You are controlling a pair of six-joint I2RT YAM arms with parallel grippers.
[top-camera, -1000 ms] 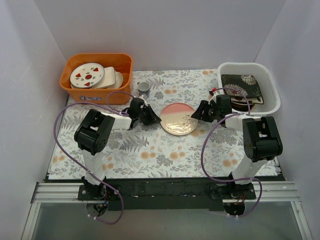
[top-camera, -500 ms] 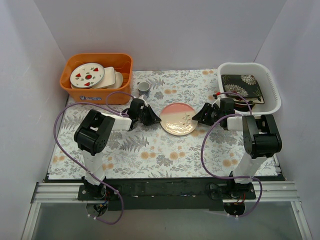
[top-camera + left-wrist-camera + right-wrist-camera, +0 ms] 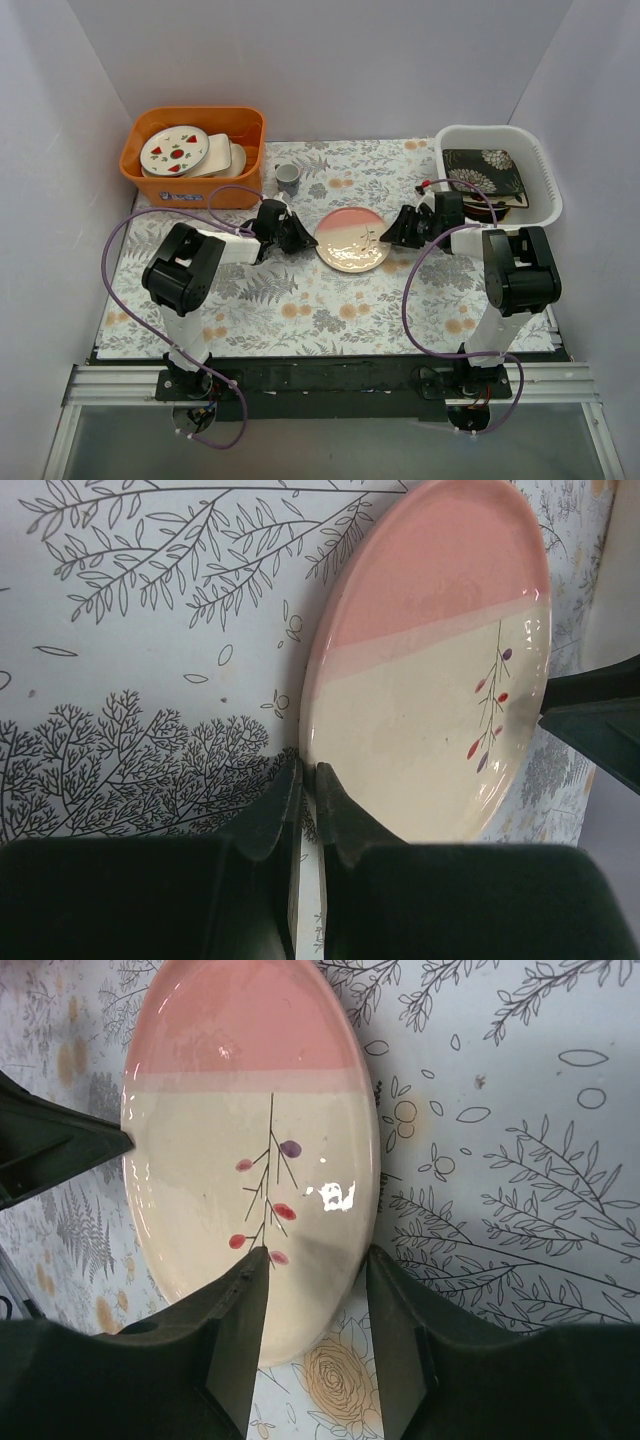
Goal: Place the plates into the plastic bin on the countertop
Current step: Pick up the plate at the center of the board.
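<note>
Seen from above, the pink plate (image 3: 352, 240) is a glossy round dish, pink on its far half and cream on the near half. It lies on the matte, leaf-printed countertop (image 3: 330, 300) between the two grippers. Both arms are folded low and reach inward along the surface. The left gripper (image 3: 306, 239) meets the plate's rim from one side and the right gripper (image 3: 388, 235) from the opposite side. Beyond and outward of the right gripper stands the plastic bin (image 3: 490, 131), white with smooth walls and rounded corners. It holds a black square plate (image 3: 483, 170) with pale blooms, and the pink plate is outside it. Beyond the left gripper sit an orange bin (image 3: 195, 112), with a white round plate (image 3: 174, 149) inside, and a small grey cup (image 3: 288, 175). In the left wrist view the dark, wedge-shaped fingers (image 3: 268, 815) are drawn to a thin slit, and the plate's smooth rim runs into that slit. They seem to pinch it, though the contact itself is hidden. A fine twig with red and purple buds is painted on the cream part, ahead of the fingertips. In the right wrist view the fingers (image 3: 238, 1330) are partly open. The plate's near edge lies in the gap between them, and light glints off its glaze.
</note>
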